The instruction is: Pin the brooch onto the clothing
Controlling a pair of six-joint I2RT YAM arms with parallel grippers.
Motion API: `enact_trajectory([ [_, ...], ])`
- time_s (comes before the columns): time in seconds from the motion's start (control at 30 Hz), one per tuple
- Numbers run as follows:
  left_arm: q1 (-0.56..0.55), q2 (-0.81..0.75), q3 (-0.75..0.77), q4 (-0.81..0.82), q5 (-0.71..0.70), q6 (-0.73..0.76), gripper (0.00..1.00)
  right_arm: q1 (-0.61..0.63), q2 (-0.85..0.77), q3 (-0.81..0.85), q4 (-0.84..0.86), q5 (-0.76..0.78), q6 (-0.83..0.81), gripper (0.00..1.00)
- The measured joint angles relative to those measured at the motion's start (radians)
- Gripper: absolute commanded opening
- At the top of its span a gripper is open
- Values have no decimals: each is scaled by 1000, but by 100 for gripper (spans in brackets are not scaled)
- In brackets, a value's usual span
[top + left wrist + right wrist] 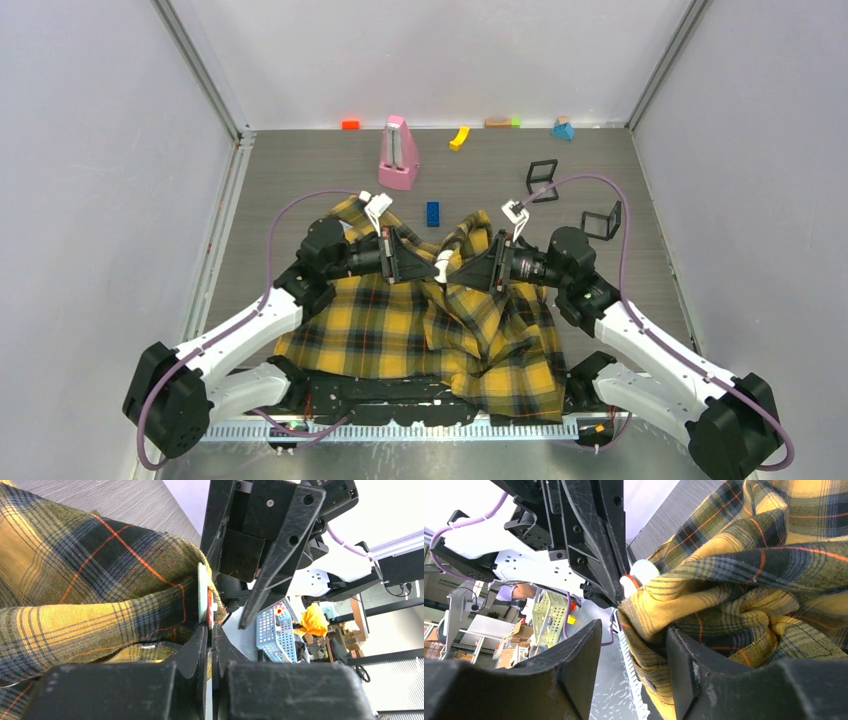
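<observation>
**Brooch held on edge against a lifted fold of shirt**

The brooch [202,592] stands on edge, a pale greenish disc with a touch of red at its rim. Its face is pressed to a bunched fold of the plaid shirt [90,580]. The left gripper [210,632] has its fingers pressed together just beneath it, pinching the disc's lower edge. Facing it, the right gripper [634,630] has its jaws parted around the same fold, with cloth touching one finger and a gap beside the other.

From above, the two grippers meet tip to tip over the shirt's middle. The rest of the shirt lies spread on the table [300,180] toward the arm bases. Beyond it sit a pink wedge-shaped object [398,153], a blue brick [433,212] and a black square frame [541,177].
</observation>
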State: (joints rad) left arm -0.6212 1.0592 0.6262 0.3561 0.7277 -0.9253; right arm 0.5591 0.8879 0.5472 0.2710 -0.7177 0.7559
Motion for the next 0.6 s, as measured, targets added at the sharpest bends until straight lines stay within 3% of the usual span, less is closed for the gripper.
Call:
enact_trajectory([
  [0.6,11,5,0,50,40,-15,0,0,64,-23,115,-11,51,30],
])
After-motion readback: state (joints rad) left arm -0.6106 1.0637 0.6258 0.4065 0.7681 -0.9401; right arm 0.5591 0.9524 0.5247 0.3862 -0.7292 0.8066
